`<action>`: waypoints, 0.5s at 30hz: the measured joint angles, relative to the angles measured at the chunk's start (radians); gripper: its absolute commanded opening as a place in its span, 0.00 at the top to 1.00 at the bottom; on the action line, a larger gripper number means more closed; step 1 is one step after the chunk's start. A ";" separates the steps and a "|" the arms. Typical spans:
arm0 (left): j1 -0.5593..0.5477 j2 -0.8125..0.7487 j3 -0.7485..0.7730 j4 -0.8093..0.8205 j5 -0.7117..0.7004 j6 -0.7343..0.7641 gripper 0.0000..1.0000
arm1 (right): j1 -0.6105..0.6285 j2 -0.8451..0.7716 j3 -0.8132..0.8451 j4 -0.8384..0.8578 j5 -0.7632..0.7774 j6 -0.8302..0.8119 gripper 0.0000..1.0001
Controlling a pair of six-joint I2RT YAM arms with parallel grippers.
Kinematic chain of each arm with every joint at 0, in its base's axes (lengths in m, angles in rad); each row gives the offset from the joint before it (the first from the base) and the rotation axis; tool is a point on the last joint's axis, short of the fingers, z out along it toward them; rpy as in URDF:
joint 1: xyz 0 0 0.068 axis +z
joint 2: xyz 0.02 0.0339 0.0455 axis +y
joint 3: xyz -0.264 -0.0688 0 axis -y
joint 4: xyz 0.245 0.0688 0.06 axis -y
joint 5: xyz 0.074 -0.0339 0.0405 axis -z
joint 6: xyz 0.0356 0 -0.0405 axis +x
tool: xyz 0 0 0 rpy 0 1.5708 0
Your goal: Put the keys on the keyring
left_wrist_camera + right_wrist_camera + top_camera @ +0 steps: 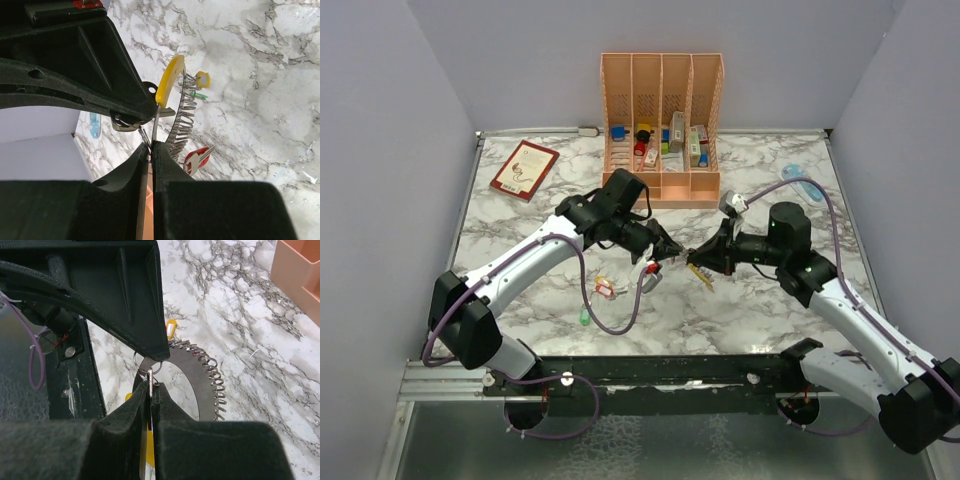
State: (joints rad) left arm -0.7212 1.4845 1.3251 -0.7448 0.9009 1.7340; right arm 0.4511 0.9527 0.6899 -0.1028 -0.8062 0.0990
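Observation:
My left gripper is shut on thin silvery wire of the keyring. The ring's coil-wrapped grey loop curves below it, and a red-tagged key is at the loop's end. My right gripper is shut on a key with a yellow tag. The key's metal end touches small wire rings between the two gripper tips. The tips meet above the table's middle.
A red-tagged key and a green tag lie on the marble near the left arm. The peach organizer stands at the back. A red book lies back left and a blue object back right.

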 measured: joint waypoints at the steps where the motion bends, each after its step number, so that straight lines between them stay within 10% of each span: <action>1: 0.000 -0.003 0.000 0.005 0.000 0.000 1.00 | 0.000 0.000 0.015 -0.021 0.006 -0.006 0.98; 15: 0.001 -0.011 0.000 0.023 -0.004 0.003 1.00 | 0.022 0.036 0.130 -0.185 0.064 -0.088 0.98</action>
State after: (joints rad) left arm -0.7204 1.4738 1.3251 -0.7216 0.8967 1.7374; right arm 0.4732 0.9890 0.8204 -0.2878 -0.7422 0.0109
